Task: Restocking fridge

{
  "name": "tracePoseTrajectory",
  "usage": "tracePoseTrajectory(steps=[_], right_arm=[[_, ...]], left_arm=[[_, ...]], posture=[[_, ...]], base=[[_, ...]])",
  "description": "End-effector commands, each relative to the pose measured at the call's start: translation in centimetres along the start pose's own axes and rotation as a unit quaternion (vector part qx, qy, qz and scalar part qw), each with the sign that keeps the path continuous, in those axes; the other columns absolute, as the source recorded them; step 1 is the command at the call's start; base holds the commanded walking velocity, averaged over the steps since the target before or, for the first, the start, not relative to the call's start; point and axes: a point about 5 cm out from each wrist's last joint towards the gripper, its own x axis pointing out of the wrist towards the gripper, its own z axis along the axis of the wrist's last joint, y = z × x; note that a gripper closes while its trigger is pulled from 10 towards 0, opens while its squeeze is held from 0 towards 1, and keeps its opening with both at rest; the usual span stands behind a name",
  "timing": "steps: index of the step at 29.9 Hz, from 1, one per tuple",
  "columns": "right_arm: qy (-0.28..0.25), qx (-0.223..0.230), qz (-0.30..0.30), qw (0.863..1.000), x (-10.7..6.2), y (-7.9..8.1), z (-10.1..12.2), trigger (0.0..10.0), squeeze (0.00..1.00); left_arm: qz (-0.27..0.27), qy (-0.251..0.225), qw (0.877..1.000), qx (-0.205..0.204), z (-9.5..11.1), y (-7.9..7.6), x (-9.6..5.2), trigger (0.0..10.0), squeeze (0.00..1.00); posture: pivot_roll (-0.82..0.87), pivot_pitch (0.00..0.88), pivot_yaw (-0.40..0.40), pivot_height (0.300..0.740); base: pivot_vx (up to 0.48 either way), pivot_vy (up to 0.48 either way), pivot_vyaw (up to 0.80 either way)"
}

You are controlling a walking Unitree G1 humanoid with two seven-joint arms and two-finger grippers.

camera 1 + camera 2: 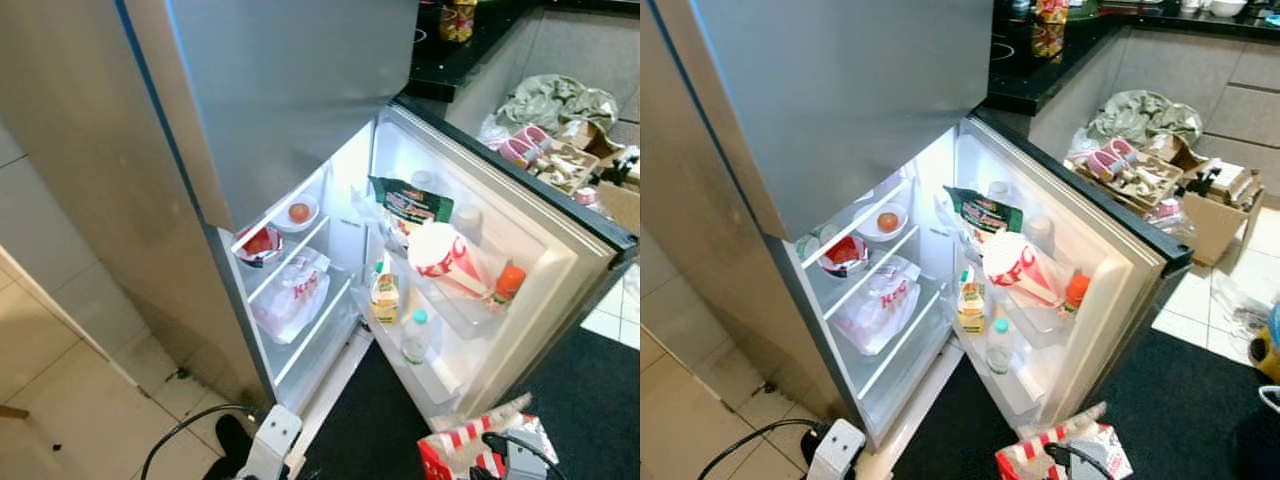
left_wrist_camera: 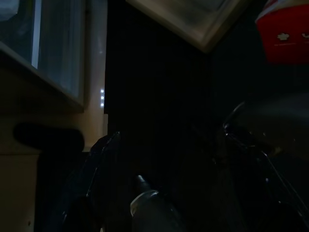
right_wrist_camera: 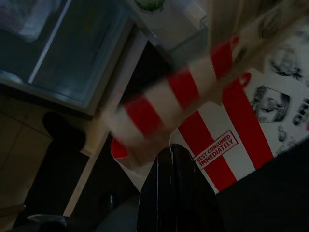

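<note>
Right gripper (image 3: 171, 159) has its two black fingers pressed together on the folded top of a red-and-white striped cardboard food box (image 3: 227, 121), so it is pinching the box. From the head camera, that same box (image 1: 470, 450) sits low in front of the robot, just outside the open silver fridge (image 1: 300, 120), above the dark floor mat (image 1: 580, 400). Inside the fridge, the glass shelves hold a white plastic bag with red letters (image 1: 290, 292), a bowl with something red (image 1: 258, 243) and a small white bowl with a round orange thing (image 1: 299, 212). The white door racks (image 1: 450, 310) hold a red-and-white paper bucket (image 1: 443, 258), a green snack packet (image 1: 410, 203), a yellow bottle (image 1: 384, 293), a clear bottle with a teal cap (image 1: 416, 338) and an orange-capped bottle (image 1: 505, 285). So much food looks put away already, and the striped box has yet to go in. In the dark left wrist picture, the left gripper (image 2: 188, 164) hangs over the mat with its fingers spread, holding nothing.
</note>
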Motion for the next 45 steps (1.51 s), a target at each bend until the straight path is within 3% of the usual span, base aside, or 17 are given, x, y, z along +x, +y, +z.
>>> tracePoseTrajectory(steps=[1, 16, 19, 20, 25, 26, 27, 33, 45], right_arm=[[-0.001, 0.004, 0.004, 1.0, 0.0, 0.3, -0.1, 10.0, 0.0], [-0.036, 0.024, 0.042, 0.998, 1.1, 3.4, 2.5, 10.0, 0.0], [-0.044, 0.027, 0.056, 0.997, 1.6, 4.6, 3.4, 10.0, 0.0], [-0.049, 0.026, 0.073, 0.996, 1.9, 6.1, 4.1, 10.0, 0.0], [-0.052, 0.024, 0.085, 0.995, 2.1, 7.1, 4.5, 10.0, 0.0], [-0.06, 0.025, 0.103, 0.992, 2.4, 8.8, 5.4, 10.0, 0.0], [-0.063, 0.026, 0.109, 0.992, 2.5, 9.4, 5.7, 10.0, 0.0], [-0.07, 0.025, 0.122, 0.99, 2.7, 10.7, 6.5, 10.0, 0.0], [-0.08, 0.014, 0.131, 0.988, 2.8, 11.2, 7.5, 10.0, 0.0]], left_arm=[[-0.003, 0.007, 1.0, 0.004, -0.4, -0.3, -0.1, 10.0, 0.0], [-0.027, 0.016, 0.999, 0.024, -0.8, -0.5, -0.2, 10.0, 0.0], [-0.034, 0.021, 0.999, 0.031, -1.0, -0.5, -0.3, 10.0, 0.0], [-0.037, 0.022, 0.999, 0.033, -1.0, -0.3, -0.4, 10.0, 0.0], [-0.038, 0.022, 0.998, 0.035, -1.0, -0.2, -0.5, 10.0, 0.0], [-0.039, 0.022, 0.998, 0.039, -0.8, 0.0, -0.4, 10.0, 0.0], [-0.04, 0.022, 0.998, 0.04, -0.7, 0.0, -0.4, 10.0, 0.0], [-0.04, 0.021, 0.998, 0.041, -0.5, 0.1, -0.2, 10.0, 0.0], [-0.037, 0.018, 0.999, 0.034, -0.3, -0.3, 0.2, 10.0, 0.0]], posture=[[-0.15, 0.113, 0.038, 0.74], [-0.13, 0.135, 0.083, 0.74], [-0.12, 0.137, 0.09, 0.74], [-0.12, 0.135, 0.098, 0.74], [-0.12, 0.135, 0.101, 0.74], [-0.12, 0.134, 0.104, 0.74], [-0.12, 0.134, 0.104, 0.74], [-0.12, 0.131, 0.101, 0.74], [-0.13, 0.112, 0.083, 0.74]], base=[[0.0, 0.0, 0.0], [0.0, 0.0, 0.0], [0.0, 0.0, 0.0], [0.0, 0.0, 0.0], [0.0, 0.0, 0.0], [0.0, 0.0, 0.0], [0.0, 0.0, 0.0], [0.0, 0.0, 0.0], [0.0, 0.0, 0.0]])
